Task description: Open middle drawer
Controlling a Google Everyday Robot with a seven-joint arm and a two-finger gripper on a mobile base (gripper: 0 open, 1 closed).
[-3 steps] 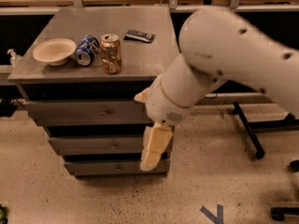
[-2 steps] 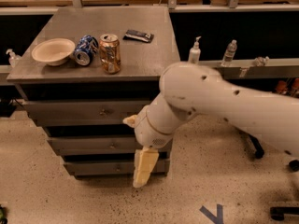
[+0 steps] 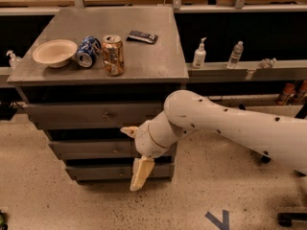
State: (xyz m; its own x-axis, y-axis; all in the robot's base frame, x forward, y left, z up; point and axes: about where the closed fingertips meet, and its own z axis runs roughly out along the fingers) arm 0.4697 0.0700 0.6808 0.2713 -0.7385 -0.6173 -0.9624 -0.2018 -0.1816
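Speckled beige floor runs under a grey cabinet (image 3: pixel 158 66) that stands against a dark wall with a long ledge (image 3: pixel 249 67). At far left a small pump bottle (image 3: pixel 11 59) peeks out beside the cabinet top. On that top, from the left, sit a cream bowl (image 3: pixel 54 52), a blue can (image 3: pixel 88 51) lying on its side just beside the bowl, a gold can (image 3: pixel 112 55) standing upright next to it, and farther back a flat black object (image 3: pixel 142 36). Below the top are three stacked grey fronts: the top drawer (image 3: pixel 67 114), the middle drawer (image 3: pixel 81 148) with its tiny knob (image 3: pixel 115 150) near the centre, and the bottom drawer (image 3: pixel 96 171). The middle drawer does not look pulled out. The gripper (image 3: pixel 132 157) hangs in front of the right part of the middle drawer, just right of the knob and apart from it, its two beige fingers spread wide: one short tip points left at the drawer's upper edge, and the other finger (image 3: pixel 141 174) hangs down across the bottom drawer. It grips nothing. The white arm (image 3: pixel 225 126) reaches in from the right. On the ledge stand a white pump bottle (image 3: pixel 199 54) and a clear bottle (image 3: pixel 235 55). Blue tape (image 3: pixel 218 219) marks the floor.
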